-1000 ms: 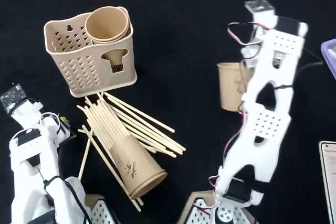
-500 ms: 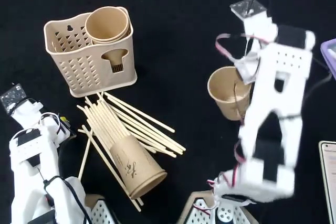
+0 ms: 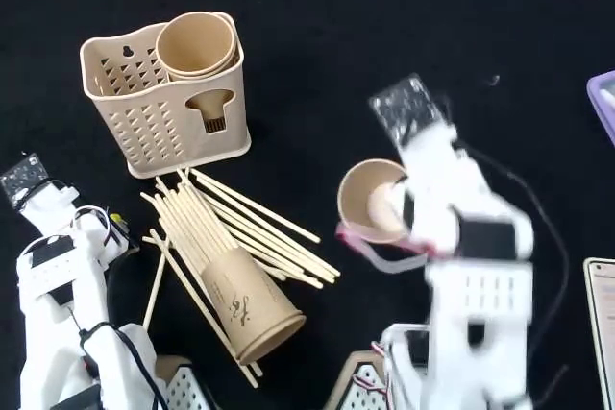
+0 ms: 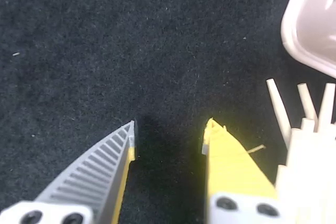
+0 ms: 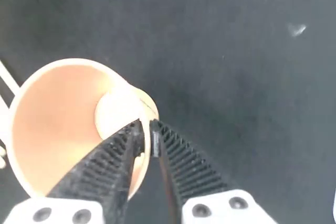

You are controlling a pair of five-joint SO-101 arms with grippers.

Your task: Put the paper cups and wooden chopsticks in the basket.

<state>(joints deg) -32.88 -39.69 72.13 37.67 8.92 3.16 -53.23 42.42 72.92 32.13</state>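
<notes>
The right gripper [image 5: 145, 129] is nearly closed, pinching the wall of a paper cup [image 5: 58, 119]. One black ribbed jaw sits inside the rim and the other outside, with just the thin cup wall between them. The cup hangs off to one side of the jaws, and its open mouth faces up toward the wrist camera. It is not possible to tell whether the cup is clear of the black table [image 3: 317, 74].

Near this gripper, on the side toward the other arm, a loose pile of wooden chopsticks [image 3: 235, 228] lies fanned out on the table. A second paper cup [image 3: 248, 302] lies on its side across the nearer ends of the pile.

Beyond the chopsticks and well apart from the right gripper stands the basket [image 3: 144, 117]. It is beige and upright, and one of its compartments holds stacked paper cups [image 3: 195, 40].

The left gripper [image 4: 168, 135] is open and holds nothing, with a wide gap between its grey jaw and its yellow jaw. It points at bare table. The cut ends of several chopsticks lie just beside the yellow jaw, and a corner of the basket is a little farther on that same side.
</notes>
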